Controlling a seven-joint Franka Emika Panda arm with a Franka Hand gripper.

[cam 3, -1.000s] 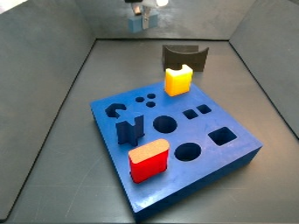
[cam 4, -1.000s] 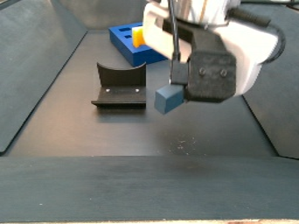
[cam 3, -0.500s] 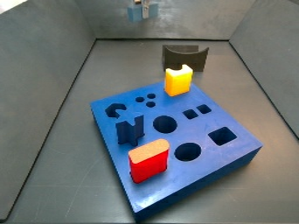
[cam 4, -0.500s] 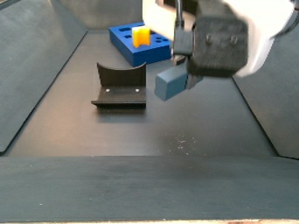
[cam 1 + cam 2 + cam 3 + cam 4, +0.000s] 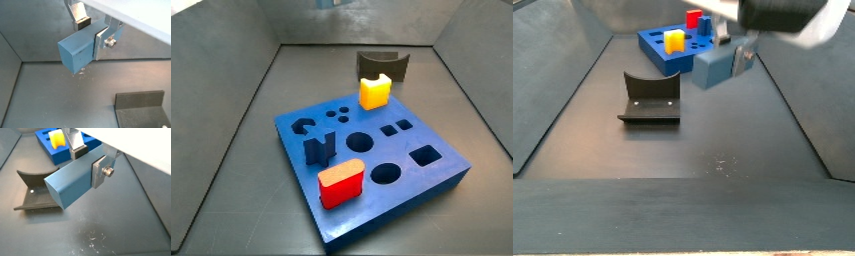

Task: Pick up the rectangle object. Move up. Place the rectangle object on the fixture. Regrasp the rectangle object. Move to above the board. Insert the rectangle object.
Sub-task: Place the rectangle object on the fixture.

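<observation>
- The gripper hangs clear above the floor, its silver fingers clamped on the rectangle object.
- The fixture stands on the floor at about nine o'clock of the bar.
- Farthest, at twelve o'clock, lies the board.

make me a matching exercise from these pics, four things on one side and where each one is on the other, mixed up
Things:
1. rectangle object
2. fixture
3. yellow block
4. red block

Places or states:
A. standing in the board, on the side nearest the fixture
B. held off the floor between the fingers of the gripper
C. empty, on the floor beside the board
D. standing in the board near its front edge in a side view

Pairs: 1-B, 2-C, 3-A, 4-D
</observation>
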